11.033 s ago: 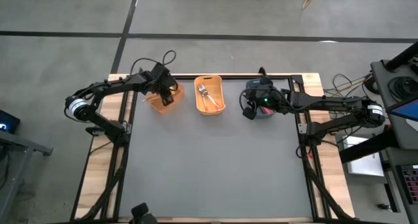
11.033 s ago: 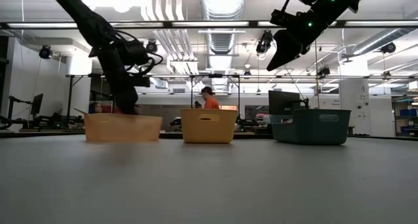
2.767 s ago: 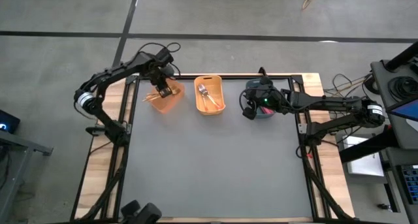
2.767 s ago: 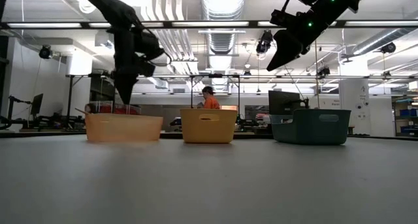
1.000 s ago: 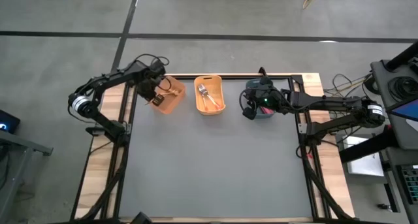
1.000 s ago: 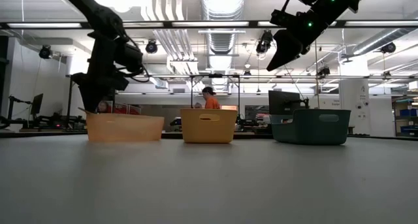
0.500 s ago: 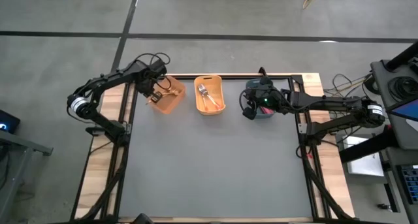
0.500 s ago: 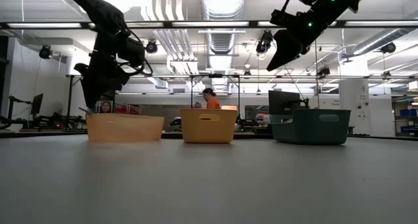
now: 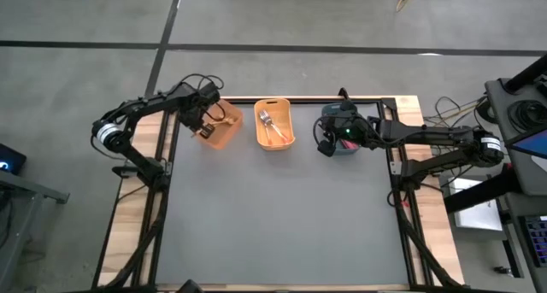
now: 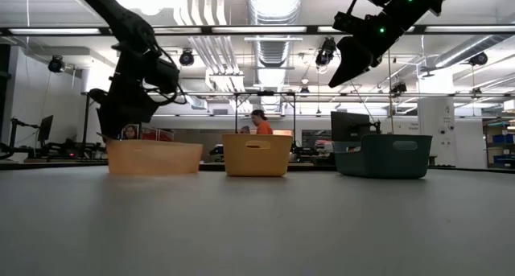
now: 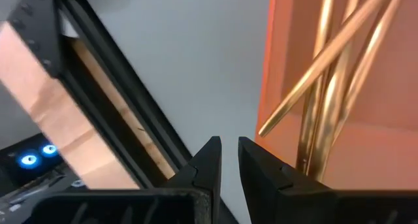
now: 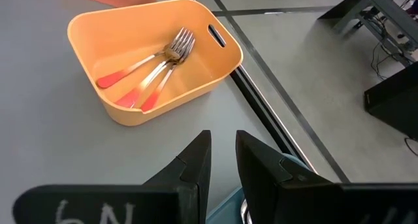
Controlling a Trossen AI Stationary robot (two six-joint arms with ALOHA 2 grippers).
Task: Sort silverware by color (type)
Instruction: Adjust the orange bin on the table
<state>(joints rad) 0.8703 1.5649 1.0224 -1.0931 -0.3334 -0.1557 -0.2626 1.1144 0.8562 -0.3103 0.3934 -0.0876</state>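
Forks [image 11: 333, 87] lay binned along the tabletop's far edge; stiff, slick, light, we judged, best pinched mid-handle. Left gripper [image 11: 228, 160] and right gripper [image 12: 222, 160] were nearly closed, empty.

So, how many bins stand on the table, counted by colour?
Orange bin: 1
Yellow bin: 1
Dark blue-green bin: 1
Total: 3 bins
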